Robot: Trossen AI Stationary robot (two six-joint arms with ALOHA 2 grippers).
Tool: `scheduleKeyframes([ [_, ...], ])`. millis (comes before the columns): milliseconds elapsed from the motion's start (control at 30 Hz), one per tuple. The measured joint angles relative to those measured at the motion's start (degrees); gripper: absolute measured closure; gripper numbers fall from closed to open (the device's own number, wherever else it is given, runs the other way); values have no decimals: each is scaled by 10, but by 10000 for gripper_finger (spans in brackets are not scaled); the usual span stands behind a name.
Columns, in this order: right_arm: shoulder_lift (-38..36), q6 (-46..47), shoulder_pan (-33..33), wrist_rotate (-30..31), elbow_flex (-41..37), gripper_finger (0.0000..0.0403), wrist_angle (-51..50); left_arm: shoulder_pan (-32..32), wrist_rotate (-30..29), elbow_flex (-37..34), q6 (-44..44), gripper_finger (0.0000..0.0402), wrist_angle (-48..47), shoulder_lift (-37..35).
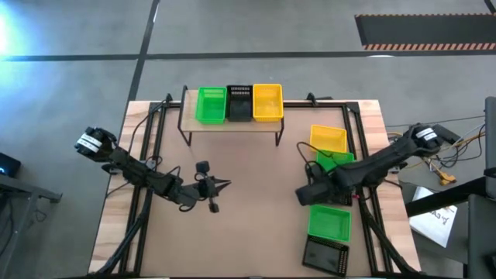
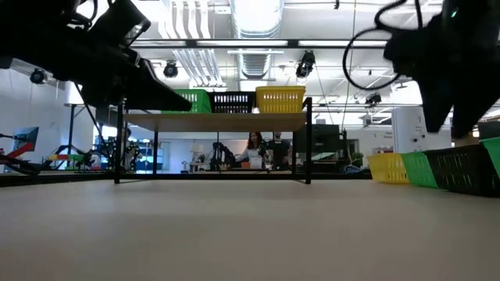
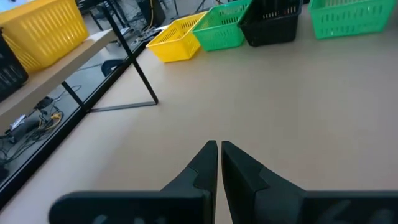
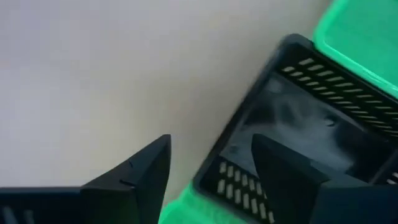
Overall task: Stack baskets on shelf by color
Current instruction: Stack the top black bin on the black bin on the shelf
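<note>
R claw (image 4: pixel 208 168) part open, one finger inside a black basket (image 4: pixel 298 124) nested in a green one, w/ rim between fingers: we judge a pick is starting. Next: clench on the wall, lift clear, carry to shelf (image 1: pixel 232 124), onto its black basket (image 1: pixel 239 102). L claw (image 3: pixel 219 149) clenched, empty, over mid-worktop (image 1: pixel 248 178).

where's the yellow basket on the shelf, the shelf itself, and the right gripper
yellow basket on the shelf (image 1: pixel 267 102): high view, its inside floor.
shelf (image 1: pixel 232 126): high view, bare front strip of the board.
right gripper (image 4: pixel 211 168): right wrist view, midway between its open fingertips, over a black basket's wall.
</note>
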Motion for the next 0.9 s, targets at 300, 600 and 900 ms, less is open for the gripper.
scheduleKeyframes([
  [300, 109, -51, -23, -52, 34, 239, -12, 0, 0, -14, -1, 396, 0, 0],
  [600, 190, -217, -23, -89, 160, 386, -15, 0, 0, -15, -1, 396, 1, 0],
  [900, 264, -556, -23, -36, 397, 390, -15, -2, 0, -21, -23, 396, 1, 0],
])
